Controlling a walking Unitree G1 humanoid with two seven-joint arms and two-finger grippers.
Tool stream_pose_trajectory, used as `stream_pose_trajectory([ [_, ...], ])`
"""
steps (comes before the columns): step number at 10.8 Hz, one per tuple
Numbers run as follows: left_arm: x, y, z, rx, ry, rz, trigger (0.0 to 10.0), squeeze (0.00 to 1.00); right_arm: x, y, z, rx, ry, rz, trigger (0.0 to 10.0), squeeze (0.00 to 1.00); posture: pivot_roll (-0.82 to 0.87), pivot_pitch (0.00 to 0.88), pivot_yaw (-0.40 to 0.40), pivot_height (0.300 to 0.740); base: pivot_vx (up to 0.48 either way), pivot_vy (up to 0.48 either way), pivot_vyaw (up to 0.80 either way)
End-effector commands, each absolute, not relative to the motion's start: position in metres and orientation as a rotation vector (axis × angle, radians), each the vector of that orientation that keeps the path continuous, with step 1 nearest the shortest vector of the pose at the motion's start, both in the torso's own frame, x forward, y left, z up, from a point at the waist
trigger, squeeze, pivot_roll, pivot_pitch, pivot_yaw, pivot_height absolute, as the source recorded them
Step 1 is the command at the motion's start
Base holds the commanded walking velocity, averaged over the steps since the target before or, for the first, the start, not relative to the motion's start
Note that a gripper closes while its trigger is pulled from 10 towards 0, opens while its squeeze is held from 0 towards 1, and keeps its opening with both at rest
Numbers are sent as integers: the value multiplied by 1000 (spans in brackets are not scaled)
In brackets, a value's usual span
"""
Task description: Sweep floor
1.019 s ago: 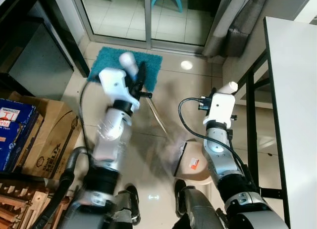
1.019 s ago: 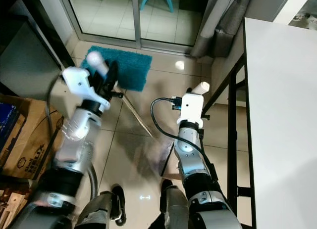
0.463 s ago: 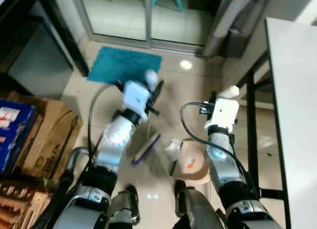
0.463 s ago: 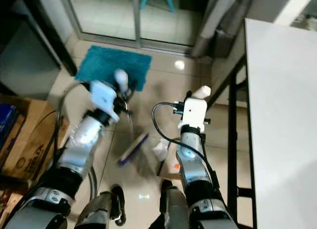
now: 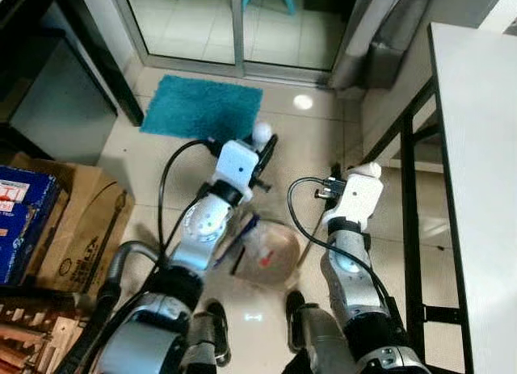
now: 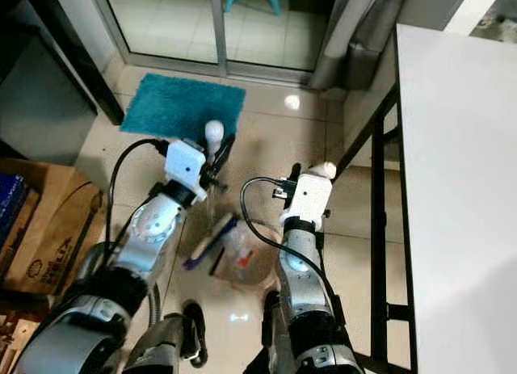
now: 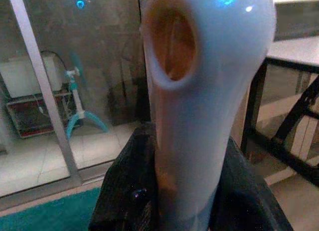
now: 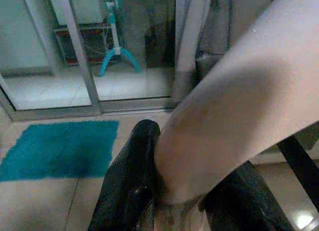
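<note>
My left gripper (image 7: 184, 211) clamps the white brush handle (image 7: 199, 91), its bristle head (image 5: 234, 241) low on the tiles just left of the dustpan (image 5: 271, 249). My right gripper (image 8: 184, 211) grips the dustpan's pale handle (image 8: 234, 101); the teal mat (image 5: 202, 107) lies farther off.

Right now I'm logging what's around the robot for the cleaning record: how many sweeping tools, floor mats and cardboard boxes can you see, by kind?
Sweeping tools: 2, the broom in the left gripper and the dustpan held by the right gripper.
Floor mats: 1, the teal mat.
Cardboard boxes: 2, the brown box and the blue printed one.
Total: 5.
</note>
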State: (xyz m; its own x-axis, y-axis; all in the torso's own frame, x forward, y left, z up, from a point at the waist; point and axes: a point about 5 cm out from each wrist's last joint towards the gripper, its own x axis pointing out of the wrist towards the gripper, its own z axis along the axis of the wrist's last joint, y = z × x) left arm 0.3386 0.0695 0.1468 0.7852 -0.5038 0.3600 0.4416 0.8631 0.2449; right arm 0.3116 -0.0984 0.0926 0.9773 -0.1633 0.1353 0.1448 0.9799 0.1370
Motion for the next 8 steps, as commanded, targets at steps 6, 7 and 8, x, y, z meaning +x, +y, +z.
stream_pose_trajectory([
  [6, 318, 67, 161, -61, -468, -551, 10000, 0, 318, -95, 77, 173, -16, -159, 10000, 0, -19, 263, 28, 740, 0, 0, 0],
  [7, 317, 80, 168, -13, -491, -541, 10000, 0, 319, -96, 78, 171, -22, -152, 10000, 0, -11, 243, 27, 740, 0, 0, 0],
  [8, 319, 95, 181, 46, -524, -534, 10000, 0, 319, -100, 79, 168, -30, -147, 10000, 0, 0, 218, 28, 740, 0, 0, 0],
])
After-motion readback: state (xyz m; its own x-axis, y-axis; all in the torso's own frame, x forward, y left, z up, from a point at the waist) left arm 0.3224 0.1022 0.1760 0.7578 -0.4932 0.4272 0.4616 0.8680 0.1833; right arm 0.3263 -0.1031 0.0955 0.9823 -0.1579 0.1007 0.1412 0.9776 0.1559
